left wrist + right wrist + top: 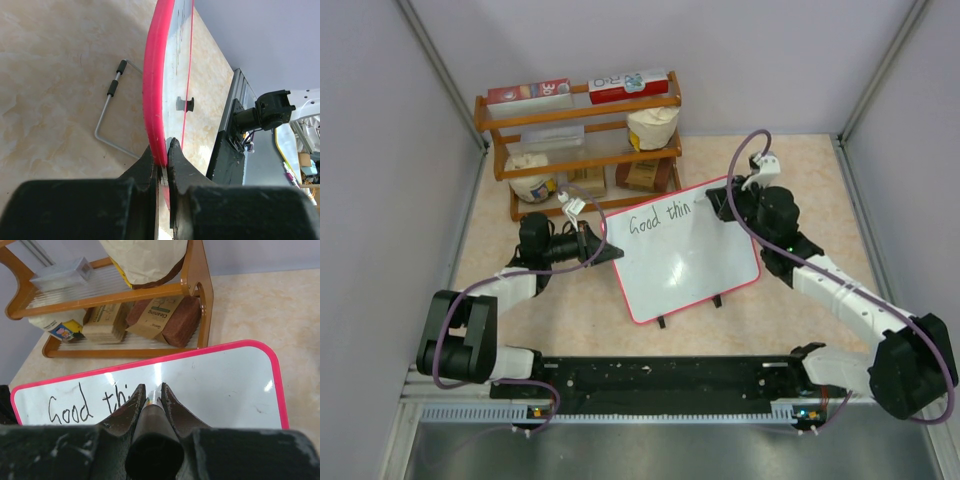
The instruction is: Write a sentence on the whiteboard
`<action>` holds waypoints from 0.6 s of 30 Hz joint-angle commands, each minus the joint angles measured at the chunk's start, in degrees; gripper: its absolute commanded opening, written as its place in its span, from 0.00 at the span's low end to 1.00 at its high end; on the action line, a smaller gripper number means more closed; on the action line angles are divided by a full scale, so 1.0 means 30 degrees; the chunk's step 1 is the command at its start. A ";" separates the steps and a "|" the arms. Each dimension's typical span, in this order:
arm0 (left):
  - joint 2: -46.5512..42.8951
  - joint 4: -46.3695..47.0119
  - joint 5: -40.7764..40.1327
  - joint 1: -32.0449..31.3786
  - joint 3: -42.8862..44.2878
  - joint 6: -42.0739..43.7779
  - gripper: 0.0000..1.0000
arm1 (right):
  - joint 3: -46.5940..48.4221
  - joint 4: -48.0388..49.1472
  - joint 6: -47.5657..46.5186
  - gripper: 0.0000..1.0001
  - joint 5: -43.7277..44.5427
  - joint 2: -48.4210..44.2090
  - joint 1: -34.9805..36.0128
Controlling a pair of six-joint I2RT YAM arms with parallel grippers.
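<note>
Over on the left, the left fingers are clamped tight on the pink frame of the whiteboard, pinching its left edge right at the fingertips. From the wrist view that edge runs straight out ahead of them, with a bent wire stand lying on the desk just off to their left. I'd say that's the right place to hold. The board looks thin, stiff and light, and its glossy face is likely slick, so the rubbery-looking frame is probably the only part that offers real purchase. Propped on its little black feet, it would likely skid or rock under pen pressure without that pinch.

Moving across, the writing reads "Good thin" along the top of the board. It ends just short of the right fingers.

And on the right, those fingers are closed around a dark marker, tip down at the board's upper half, directly in front of them. The barrel looks smooth and hard, so it could twist in the grip; a hold low near the tip and light, even pressure seem wise. A wooden rack stands beyond them, well clear of the stroke.
</note>
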 commanded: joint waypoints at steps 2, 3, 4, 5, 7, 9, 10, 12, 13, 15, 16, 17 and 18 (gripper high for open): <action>0.0376 -0.1805 -0.0375 -0.0751 -0.1014 0.4583 0.00 | 0.1166 0.0909 0.0109 0.00 -0.0104 0.0561 -0.0249; 0.0347 -0.1805 -0.0375 -0.0751 -0.1014 0.4583 0.00 | 0.1167 0.0910 0.0167 0.00 -0.0249 0.0735 -0.0249; 0.0376 -0.1805 -0.0404 -0.0751 -0.1014 0.4583 0.00 | 0.1196 0.0910 0.0196 0.00 -0.0308 0.0766 -0.0249; 0.0347 -0.1805 -0.0404 -0.0751 -0.1043 0.4583 0.00 | 0.1254 0.0881 0.0226 0.00 -0.0396 0.0824 -0.0249; 0.0347 -0.1834 -0.0404 -0.0751 -0.1014 0.4583 0.00 | 0.1313 0.0793 0.0226 0.00 -0.0368 0.1000 -0.0249; 0.0318 -0.1834 -0.0404 -0.0751 -0.1014 0.4583 0.00 | 0.1313 0.0676 0.0284 0.00 -0.0981 0.1059 -0.0249; 0.0318 -0.1834 -0.0433 -0.0751 -0.1014 0.4583 0.00 | 0.1255 0.0675 0.0284 0.00 -0.1012 0.1030 -0.0249; 0.0318 -0.1834 -0.0405 -0.0751 -0.1014 0.4583 0.00 | 0.1138 0.0559 0.0314 0.00 -0.1245 0.1001 -0.0249; 0.0318 -0.1834 -0.0433 -0.0751 -0.1014 0.4583 0.00 | 0.1108 0.0529 0.0314 0.00 -0.1333 0.0856 -0.0278; 0.0318 -0.1834 -0.0434 -0.0751 -0.1014 0.4583 0.00 | 0.0904 0.0295 0.0285 0.00 -0.1451 0.0738 -0.0249; 0.0318 -0.1834 -0.0434 -0.0751 -0.1014 0.4583 0.00 | 0.0816 0.0207 0.0255 0.00 -0.1451 0.0679 -0.0249; 0.0318 -0.1834 -0.0434 -0.0751 -0.1014 0.4583 0.00 | 0.0554 0.0149 0.0197 0.00 -0.1480 0.0475 -0.0278; 0.0318 -0.1834 -0.0434 -0.0751 -0.1014 0.4583 0.00 | 0.0436 0.0003 0.0168 0.00 -0.1452 0.0357 -0.0278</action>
